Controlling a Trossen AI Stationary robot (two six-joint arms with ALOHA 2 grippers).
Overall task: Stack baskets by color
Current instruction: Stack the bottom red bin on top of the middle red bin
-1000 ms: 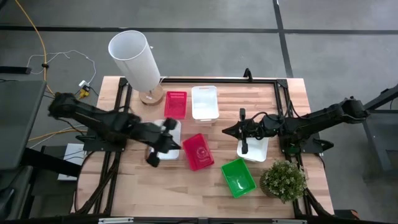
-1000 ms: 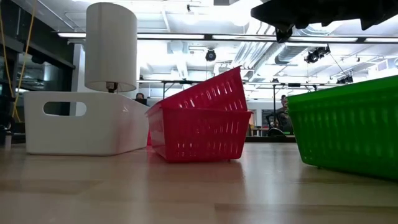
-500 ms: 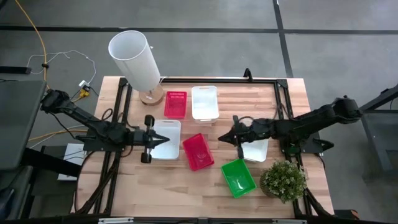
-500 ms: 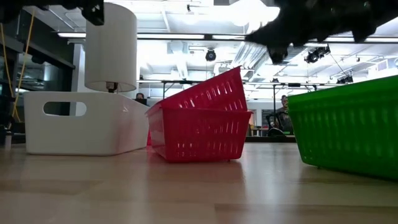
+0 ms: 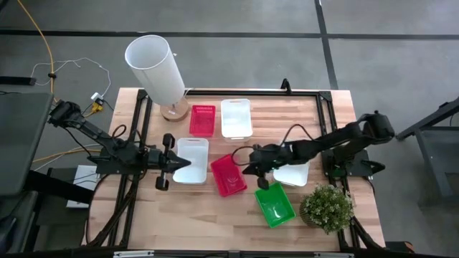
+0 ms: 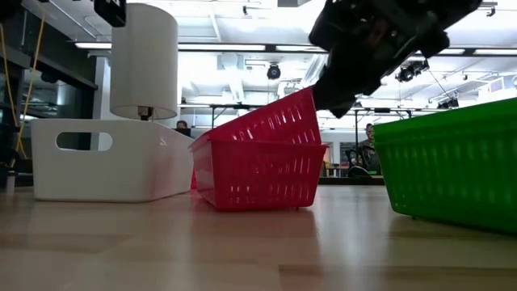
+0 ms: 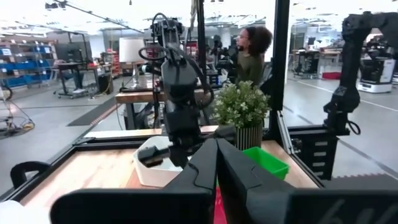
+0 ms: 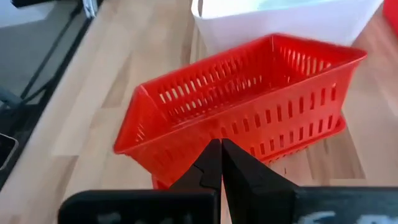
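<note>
The right arm reaches across the wooden counter, its right end effector clenched and empty, just beside the tilted red basket near the counter's middle; in the right wrist view the perforated red plastic basket lies just ahead of the pressed-together fingertips. The left arm stretches high in from the left edge, its left end effector also clenched on nothing, beside a smooth white basket. A green slotted basket sits near a potted plant.
</note>
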